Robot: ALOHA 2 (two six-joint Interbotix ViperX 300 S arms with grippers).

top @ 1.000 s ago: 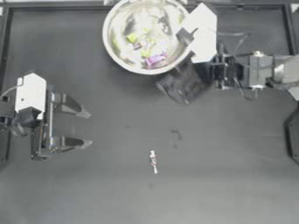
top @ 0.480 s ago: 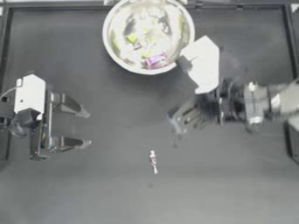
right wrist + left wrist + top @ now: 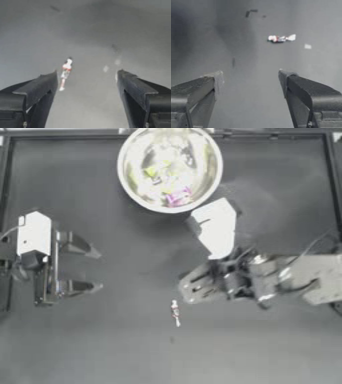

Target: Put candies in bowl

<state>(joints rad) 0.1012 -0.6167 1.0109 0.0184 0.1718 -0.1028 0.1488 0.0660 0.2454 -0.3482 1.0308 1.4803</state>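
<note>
1 thin white candy (image 3: 176, 312) on matte dark table (image 3: 100, 343), right end effector (image 3: 189, 287) wide above, glossy round bowl (image 3: 128, 183) behind

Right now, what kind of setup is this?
Likely a lab tabletop manipulation bench: a bare dark table with a raised edge, two arms reaching in from opposite sides, and only task props, a shiny metal bowl and one stray candy.

no readable text or labels
</note>
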